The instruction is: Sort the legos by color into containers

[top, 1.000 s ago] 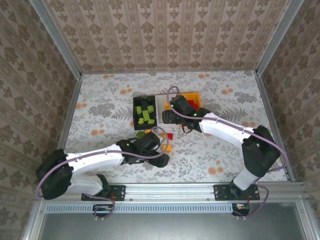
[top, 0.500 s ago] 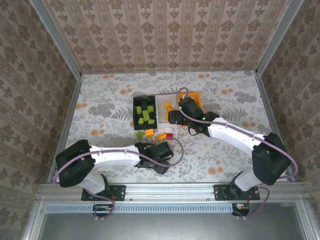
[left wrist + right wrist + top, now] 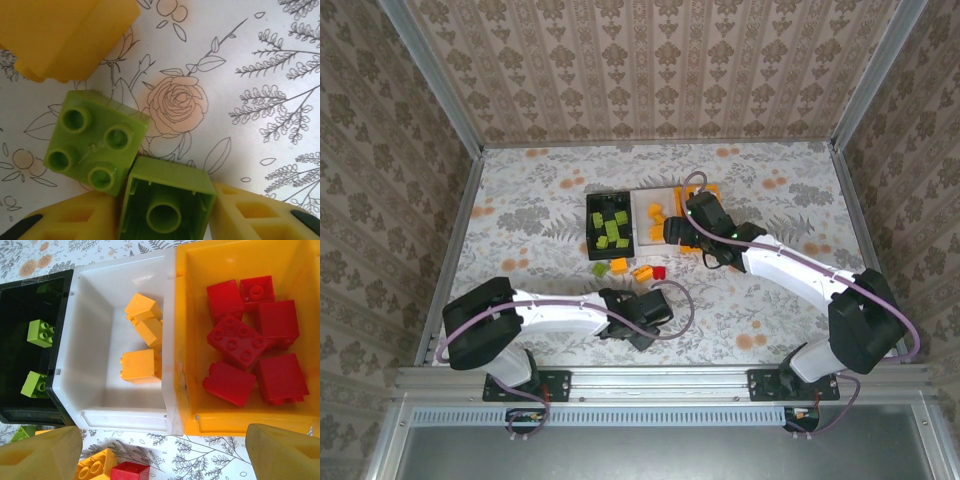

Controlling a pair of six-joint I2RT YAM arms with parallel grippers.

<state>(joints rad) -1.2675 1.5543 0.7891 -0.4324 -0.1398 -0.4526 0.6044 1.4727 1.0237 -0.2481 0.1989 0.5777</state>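
With its hollow underside up in the left wrist view, a lime green lego (image 3: 167,205) fills my left gripper (image 3: 167,217), which is closing on it. A second green lego (image 3: 95,142) lies studs up just beside it, and an orange-yellow lego (image 3: 65,35) lies beyond. My right gripper (image 3: 162,455) hangs open, holding nothing, over the white and orange bins. The black bin (image 3: 30,300) holds green legos, the white bin (image 3: 100,407) orange-yellow ones, the orange bin (image 3: 240,422) red ones (image 3: 240,340).
Loose legos lie on the table before the bins: a green one (image 3: 600,268), orange-yellow ones (image 3: 618,265) and a red one (image 3: 658,271). My left arm's wrist (image 3: 638,318) sits near the front edge. Patterned walls close in the table on three sides.
My left gripper is closing on the green lego and its arm has drawn back toward the near edge. My right gripper has shifted slightly right and away over the bins, still open.
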